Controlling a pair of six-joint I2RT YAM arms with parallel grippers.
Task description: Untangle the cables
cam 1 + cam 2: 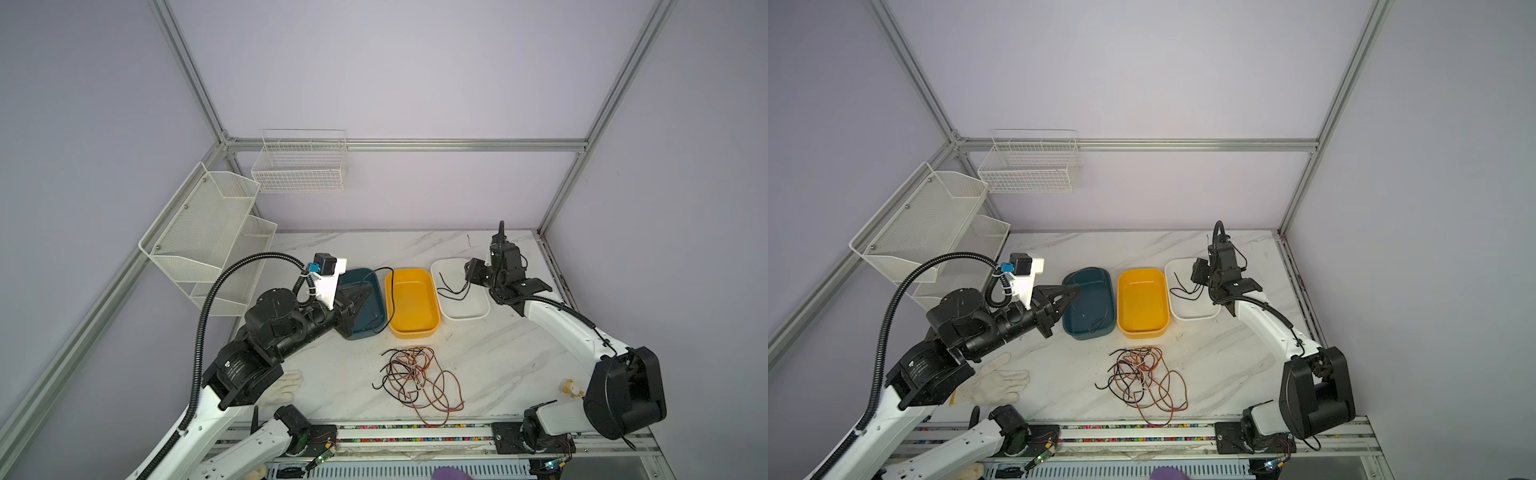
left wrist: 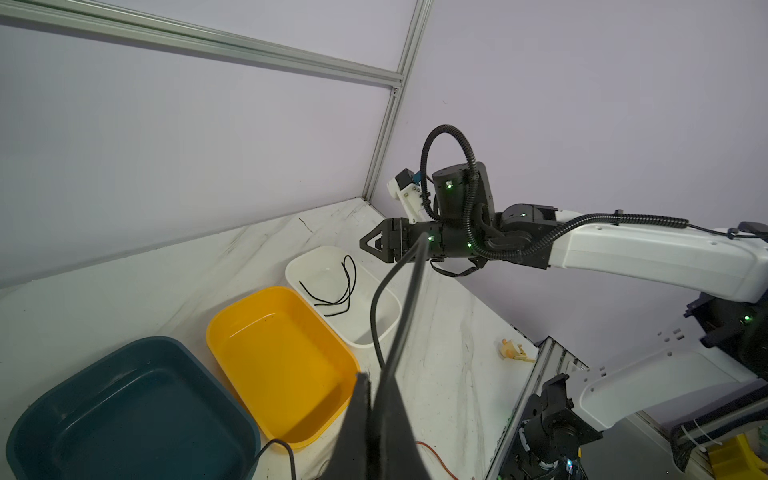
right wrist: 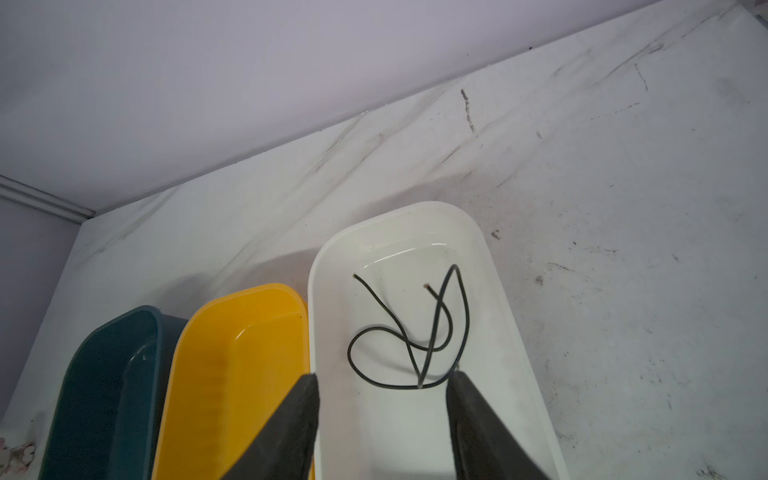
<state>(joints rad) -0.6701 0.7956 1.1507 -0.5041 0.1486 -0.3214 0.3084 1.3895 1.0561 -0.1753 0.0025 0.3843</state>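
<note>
A marble-look tabletop (image 1: 498,365) sits inside lilac walls (image 1: 415,83) and an aluminium frame (image 1: 415,144). The tangle of cables (image 1: 415,378), black, orange-brown and white, lies at lower centre in both top views, with one loop reaching the table's front edge. Behind it stand a blue tub (image 1: 1088,334), a yellow tub (image 1: 1142,332) and a white tub (image 3: 316,266).

The right gripper (image 3: 383,375) hangs over the white tub, jaws well apart and nothing between them. A black cable (image 3: 376,329) lies loose in that tub, one bend well below the fingertips (image 3: 461,386). If the arm dips low as it pulls away, that bend could catch and ride out of the tub.

The left gripper (image 2: 372,382) is clamped tight on a second black cable (image 2: 374,316), which arcs over the blue tub's rim. It looks springy, so on release it may flop across the yellow tub. Pulled hard, it could drag the light tub.
</note>
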